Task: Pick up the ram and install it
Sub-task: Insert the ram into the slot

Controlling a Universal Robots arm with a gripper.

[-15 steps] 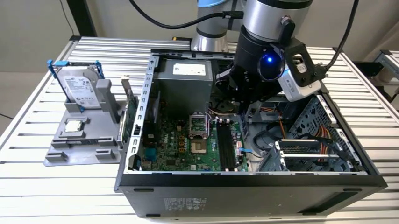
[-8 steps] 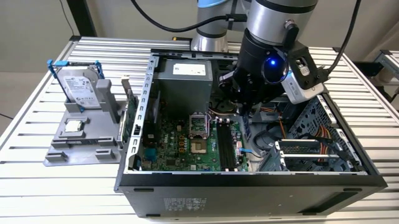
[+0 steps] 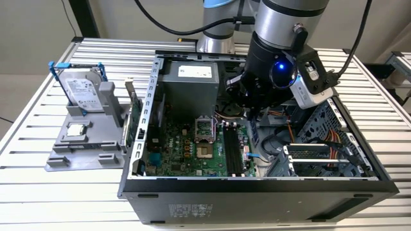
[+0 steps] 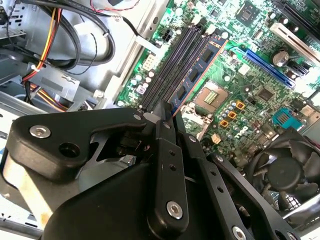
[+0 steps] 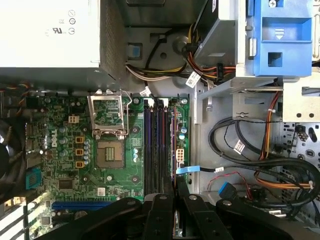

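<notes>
1. The ram (image 4: pixel 200 65) stands on edge over the memory slots (image 4: pixel 175 60) and runs parallel to them. In the first wrist view it shows edge-on as a thin line (image 5: pixel 173 145). I cannot tell which slot it lines up with, or whether it touches one.
2. The gripper (image 5: pixel 175 182) is closed narrowly on one end of the ram, with a fingertip (image 5: pixel 167 186) pressed to each face.
3. In the exterior view the gripper (image 3: pixel 253 108) hangs inside the open case (image 3: pixel 257 192), at about one o'clock from the slots (image 3: pixel 232 149).
4. The CPU socket (image 5: pixel 110 150) lies on the board beside the slots, and in the exterior view it is at nine o'clock from them (image 3: pixel 204 151).
5. The power supply (image 3: pixel 192 86) sits at eleven o'clock from the slots.
6. A fan (image 4: pixel 290 170) lies past the socket.
7. Outside the case, at nine o'clock, a hard drive (image 3: pixel 83 91) in a blue frame stands upright in a grey holder (image 3: pixel 83 149) on the slatted table (image 3: pixel 38 202).
</notes>
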